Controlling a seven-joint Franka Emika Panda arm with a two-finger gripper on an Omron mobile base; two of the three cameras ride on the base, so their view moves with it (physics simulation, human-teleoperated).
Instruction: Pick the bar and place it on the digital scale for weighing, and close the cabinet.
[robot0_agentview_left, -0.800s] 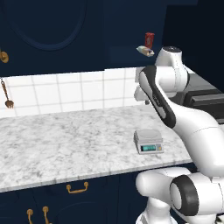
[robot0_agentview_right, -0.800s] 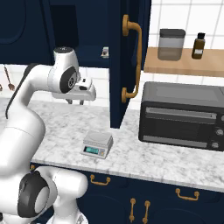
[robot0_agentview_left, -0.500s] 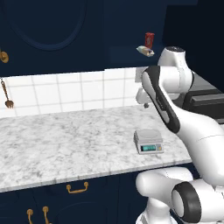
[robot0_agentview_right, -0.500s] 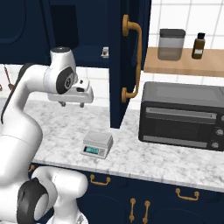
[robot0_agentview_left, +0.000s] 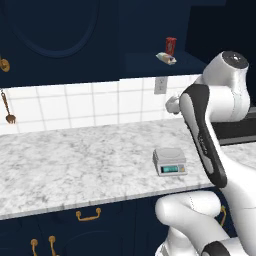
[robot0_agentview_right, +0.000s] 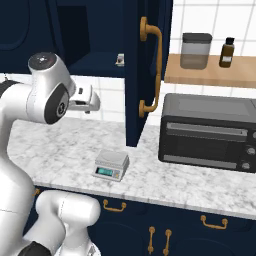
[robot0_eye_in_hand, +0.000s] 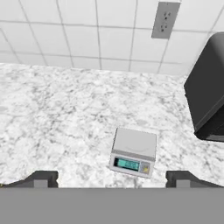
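The bar (robot0_agentview_left: 166, 58) lies on the open cabinet (robot0_agentview_right: 142, 75) shelf beside a can (robot0_agentview_left: 171, 46), above the scale (robot0_eye_in_hand: 133, 151). It looks light, stiff and slick-wrapped, best pinched across its narrow sides. The fingers (robot0_eye_in_hand: 43, 178) stand spread, empty.

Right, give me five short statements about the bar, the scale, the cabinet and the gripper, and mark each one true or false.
1. The bar lies on the cabinet shelf beside the red can. True.
2. The digital scale already carries the bar. False: its top plate is bare.
3. The cabinet door stands open. True.
4. The gripper is shut on the bar. False: its jaws stand wide apart and hold nothing.
5. The digital scale sits on the toaster oven. False: it sits on the marble counter, to the oven's left in the right base view.
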